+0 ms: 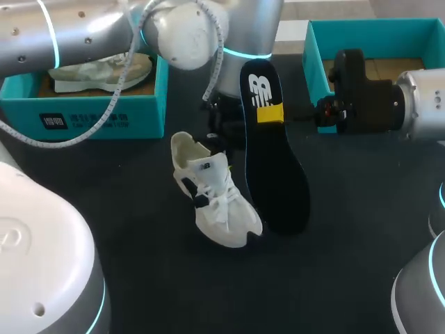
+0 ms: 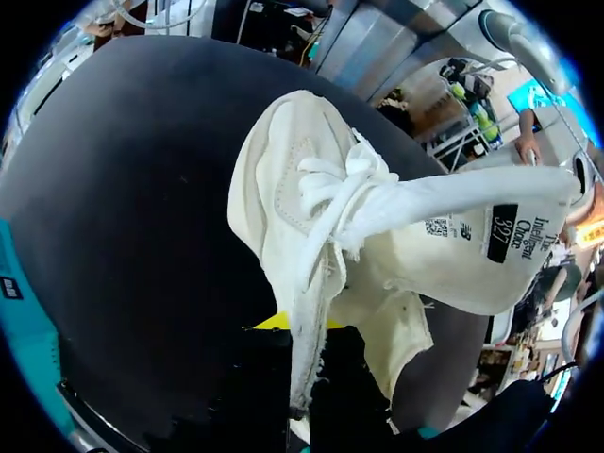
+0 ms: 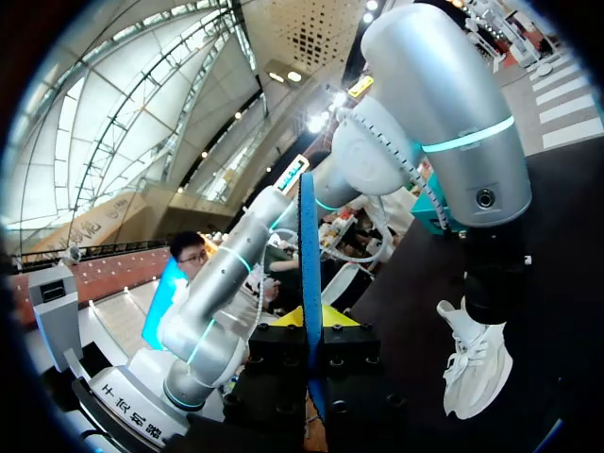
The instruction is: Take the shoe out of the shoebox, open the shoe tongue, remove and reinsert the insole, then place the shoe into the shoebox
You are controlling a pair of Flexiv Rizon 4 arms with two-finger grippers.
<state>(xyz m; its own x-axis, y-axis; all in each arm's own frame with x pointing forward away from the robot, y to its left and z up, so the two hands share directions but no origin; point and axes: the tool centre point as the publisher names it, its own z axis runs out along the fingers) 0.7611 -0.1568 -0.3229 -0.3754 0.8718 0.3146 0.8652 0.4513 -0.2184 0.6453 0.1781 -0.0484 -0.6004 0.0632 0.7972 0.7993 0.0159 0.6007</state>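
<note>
The insole [image 1: 278, 174] at centre, pinched by the right gripper [image 1: 271, 113], should be slid toe-first into the shoe [image 1: 215, 202] clamped by the left gripper [image 2: 304, 351].

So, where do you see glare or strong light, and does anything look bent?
Head view: glare on the left arm; the dark insole nearly merges with the dark table. Left wrist view: the fisheye stretches the close shoe, and its tongue looms large. Right wrist view: bright backlight; the insole, edge-on, shows as a thin line.
</note>
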